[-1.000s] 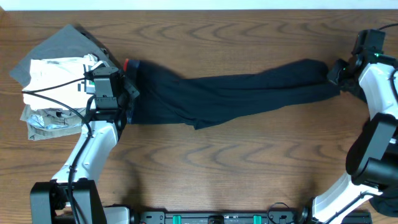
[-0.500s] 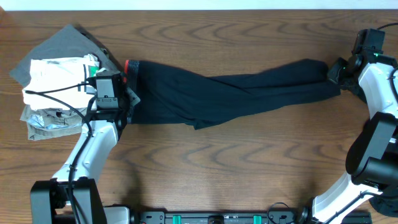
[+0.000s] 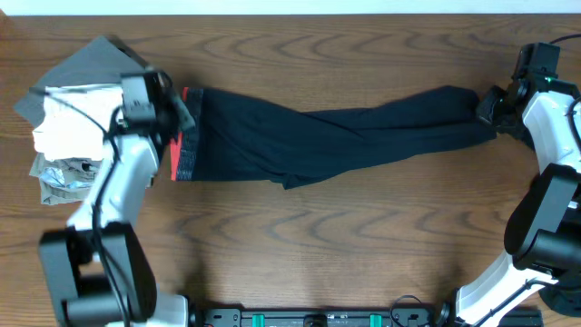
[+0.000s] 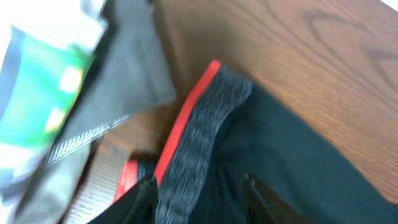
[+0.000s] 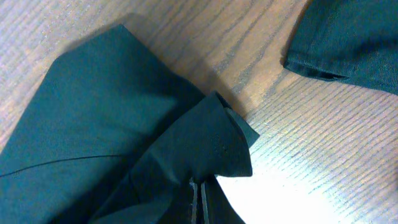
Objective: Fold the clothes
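Note:
Dark navy pants lie stretched across the table, with the red-and-grey waistband at the left and the leg ends at the right. My left gripper is open over the far corner of the waistband. In the left wrist view the grey band with its red edge lies between the spread fingers. My right gripper is shut on the bunched leg ends. In the right wrist view the fingers pinch dark cloth.
A pile of folded clothes, grey, white and printed, lies at the far left right beside the waistband; it also shows in the left wrist view. Another dark cloth edge lies beyond the right gripper. Bare wood table lies in front.
My left arm has swung away from me, from the near part of the waistband to its far corner, uncovering the red band. The right arm and the pants have not moved.

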`<state>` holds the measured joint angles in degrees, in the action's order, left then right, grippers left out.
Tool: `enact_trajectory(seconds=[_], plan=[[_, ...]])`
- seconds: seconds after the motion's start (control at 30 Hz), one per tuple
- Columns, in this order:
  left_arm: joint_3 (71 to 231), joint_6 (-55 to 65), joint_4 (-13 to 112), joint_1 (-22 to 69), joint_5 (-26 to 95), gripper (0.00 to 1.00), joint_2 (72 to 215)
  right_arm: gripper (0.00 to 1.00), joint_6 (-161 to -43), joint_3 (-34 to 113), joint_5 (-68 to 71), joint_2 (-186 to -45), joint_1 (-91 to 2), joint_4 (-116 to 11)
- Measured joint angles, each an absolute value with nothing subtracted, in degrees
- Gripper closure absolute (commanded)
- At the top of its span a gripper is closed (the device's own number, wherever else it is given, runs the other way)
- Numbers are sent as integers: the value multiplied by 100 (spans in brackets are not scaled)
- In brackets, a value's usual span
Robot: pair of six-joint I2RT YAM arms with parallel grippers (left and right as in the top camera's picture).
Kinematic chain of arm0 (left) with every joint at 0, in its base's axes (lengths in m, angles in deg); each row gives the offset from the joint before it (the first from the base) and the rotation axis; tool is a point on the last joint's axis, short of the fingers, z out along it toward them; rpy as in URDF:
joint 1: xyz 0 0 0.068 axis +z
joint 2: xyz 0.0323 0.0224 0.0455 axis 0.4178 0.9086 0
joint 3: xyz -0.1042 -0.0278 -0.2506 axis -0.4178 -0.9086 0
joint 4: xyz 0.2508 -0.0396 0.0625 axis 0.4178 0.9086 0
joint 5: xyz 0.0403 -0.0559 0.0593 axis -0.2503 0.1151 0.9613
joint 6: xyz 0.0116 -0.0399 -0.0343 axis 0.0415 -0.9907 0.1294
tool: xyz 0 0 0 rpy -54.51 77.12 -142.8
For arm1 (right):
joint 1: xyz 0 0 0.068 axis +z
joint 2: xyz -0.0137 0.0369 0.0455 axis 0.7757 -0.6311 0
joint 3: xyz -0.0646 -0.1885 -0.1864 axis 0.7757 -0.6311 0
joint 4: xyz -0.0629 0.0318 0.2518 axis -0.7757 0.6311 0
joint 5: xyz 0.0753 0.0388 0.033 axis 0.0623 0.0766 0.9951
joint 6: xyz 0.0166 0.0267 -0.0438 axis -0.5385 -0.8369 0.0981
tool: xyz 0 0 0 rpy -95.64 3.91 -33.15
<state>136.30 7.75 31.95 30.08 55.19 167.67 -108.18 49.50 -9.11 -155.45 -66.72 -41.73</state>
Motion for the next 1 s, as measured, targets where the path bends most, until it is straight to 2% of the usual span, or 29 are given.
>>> enact_trajectory(seconds=[0.3, 1.0], plan=[[14987, 1617, 3449, 3089, 5006, 53, 18220, 99, -10818, 4950, -917, -15545, -6670, -4099], [15050, 2093, 2845, 3179, 4765, 55, 19318, 99, -10818, 4952, -919, -15545, -6670, -4013]])
